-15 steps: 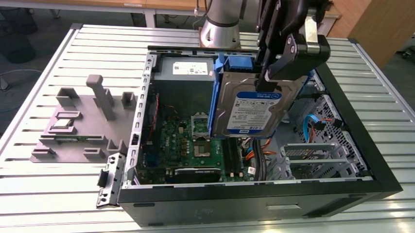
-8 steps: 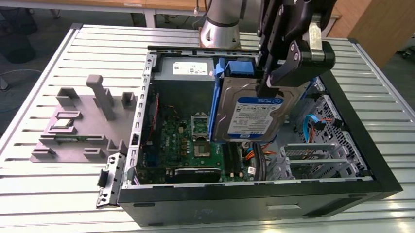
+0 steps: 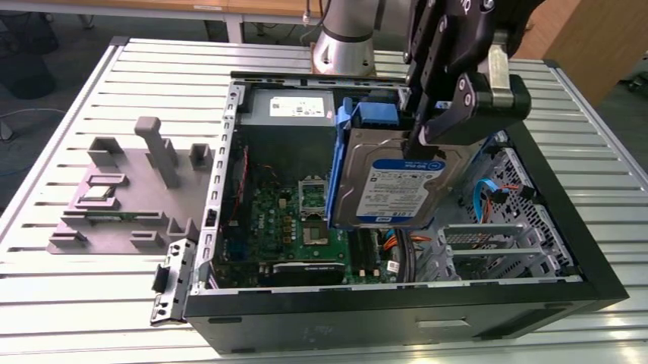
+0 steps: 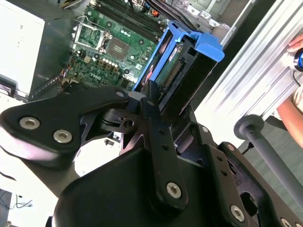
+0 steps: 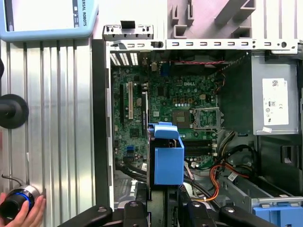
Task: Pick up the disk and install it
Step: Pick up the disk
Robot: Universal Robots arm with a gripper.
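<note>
The hand (image 3: 420, 142) is clamped on the upper edge of the disk (image 3: 397, 186), which hangs tilted above the open computer case (image 3: 405, 309). Held by one edge, it could slip onto the motherboard (image 3: 288, 220) or snag the cables (image 3: 476, 201).

The gripper (image 4: 166, 101) pinches one end of the disk (image 4: 187, 71) between its black fingers (image 4: 151, 106), above a green circuit board (image 4: 113, 42) and beside the ribbed worktop (image 4: 246, 61).

An open black metal computer case (image 3: 426, 307) lies on a slatted silver aluminium table (image 3: 71, 303), green motherboard (image 3: 288, 227) exposed. Beside it sits a grey plastic fixture (image 3: 142, 182), perhaps holding a small chip (image 3: 97, 194).
</note>
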